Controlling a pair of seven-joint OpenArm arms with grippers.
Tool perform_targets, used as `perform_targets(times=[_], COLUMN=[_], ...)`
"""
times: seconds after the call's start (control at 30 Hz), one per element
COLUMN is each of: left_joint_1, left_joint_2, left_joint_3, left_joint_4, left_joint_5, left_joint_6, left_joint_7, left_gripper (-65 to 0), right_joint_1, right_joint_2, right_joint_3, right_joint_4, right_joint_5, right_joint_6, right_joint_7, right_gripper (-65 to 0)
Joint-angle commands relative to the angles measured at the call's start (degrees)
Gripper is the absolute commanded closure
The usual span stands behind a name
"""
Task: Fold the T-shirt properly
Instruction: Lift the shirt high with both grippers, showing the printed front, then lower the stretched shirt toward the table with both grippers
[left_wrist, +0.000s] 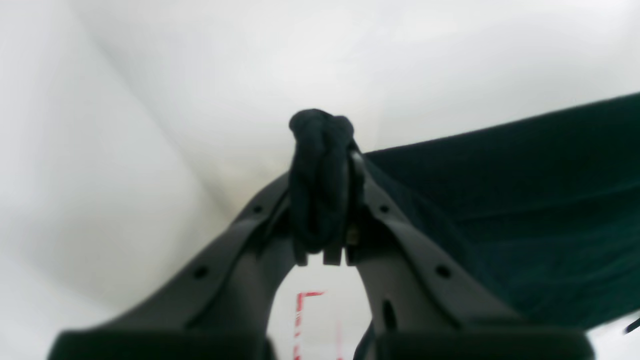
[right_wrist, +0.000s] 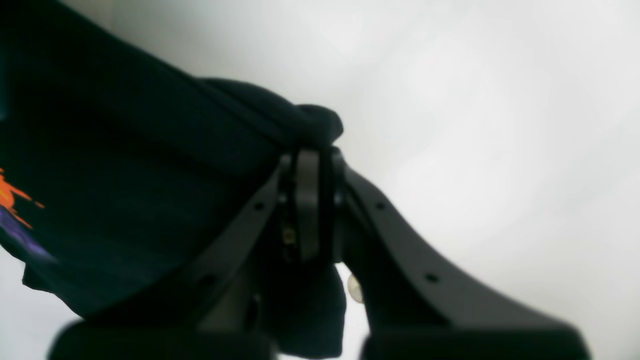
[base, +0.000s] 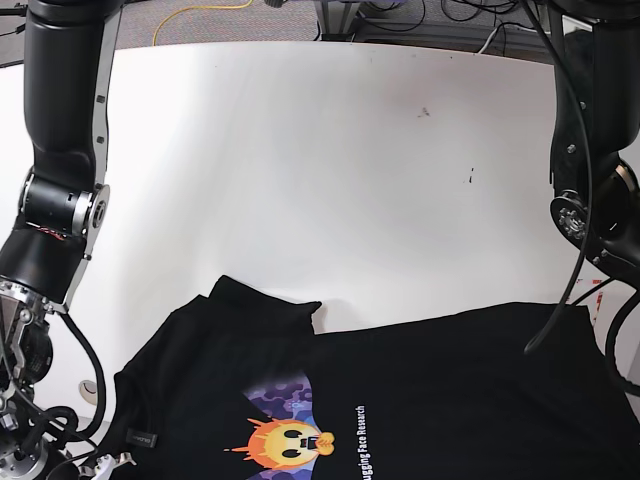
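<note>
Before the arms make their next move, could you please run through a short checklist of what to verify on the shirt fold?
1. Left gripper shut on the T-shirt: ok, a wad of cloth is pinched between the jaws.
2. Right gripper shut on the T-shirt: ok, cloth bunches over its tips.
3. Cloth taut between grips: cannot tell; each wrist view shows it stretched away, but the base view hides the grippers.
4. Print faces up: ok in the base view.
5. Sleeve flat: not ok, one flap lies folded near the table middle.
6. Table ahead bare: ok.
</note>
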Motion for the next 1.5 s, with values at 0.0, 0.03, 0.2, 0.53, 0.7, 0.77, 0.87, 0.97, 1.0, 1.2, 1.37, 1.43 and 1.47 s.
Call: perform_targets(times=[0.0,0.03,0.2,0.53,0.7,0.77,0.87,0.97,1.0,1.2,1.37,1.43,1.47], left_joint_1=[-5.4,-5.8,-9.5,-10.8,-5.6,-2.6,2.5,9.0,10.9,24.3,34.6,39.3,41.3], left_joint_2=[-0.9,-0.9,-0.8,-0.5,-0.4,-0.5,-0.8,-0.8,-0.8,-0.5,-0.5,-0.5,-0.5], left_joint_3=[2.2,2.5,3.6,3.6,3.3,3.1,3.0,2.8,2.4,-2.7,-4.3,-5.4,-5.7], left_joint_4=[-1.4,-1.9,-3.5,-3.2,-0.6,1.4,4.0,6.8,7.5,10.7,11.0,11.0,11.0], left_joint_5=[-0.1,-0.2,-0.4,-0.4,-1.6,-3.4,-6.2,-9.0,-9.8,-13.5,-17.9,-20.0,-20.9], left_joint_6=[0.4,0.6,1.2,0.9,0.8,0.8,0.8,0.8,0.8,0.8,0.8,0.8,0.8], left_joint_7=[-2.7,-3.0,-5.1,-5.0,-4.9,-4.9,-4.9,-5.1,-5.2,-5.3,-6.3,-7.6,-8.3], left_gripper=[-0.6,-0.6,-0.6,-0.6,-0.6,-0.6,-0.6,-0.6,-0.6,-0.6,-0.6,-0.6,-0.6], right_joint_1=[4.8,5.1,9.5,11.2,5.8,2.2,-4.3,-12.0,-14.3,-30.4,-42.1,-46.1,-47.6], right_joint_2=[1.7,1.7,3.1,3.6,4.8,4.8,4.8,4.7,4.6,1.7,-1.6,-2.7,-3.1], right_joint_3=[0.3,0.0,-4.7,-6.1,-3.8,-1.6,1.8,4.5,5.1,10.6,14.3,15.0,15.3], right_joint_4=[0.2,0.2,0.2,0.5,3.1,6.0,10.9,16.9,18.2,26.8,30.9,32.0,32.3], right_joint_5=[-0.6,-0.6,-0.3,-0.2,-0.2,-0.3,-0.3,-0.2,-0.2,-0.2,-0.3,-0.3,-0.3], right_joint_6=[-0.6,-0.6,-0.6,-0.6,-0.6,-0.6,-0.6,-0.6,-0.6,-0.6,-0.6,-0.6,-0.6], right_joint_7=[1.8,1.8,1.9,1.5,-0.8,-1.5,-2.1,-2.2,-2.2,-2.2,-1.9,-1.8,-1.8], right_gripper=[-1.0,-1.0,-1.0,-0.8,-0.8,-0.8,-0.8,-0.8,-0.8,-0.8,-0.8,-0.8,-0.8])
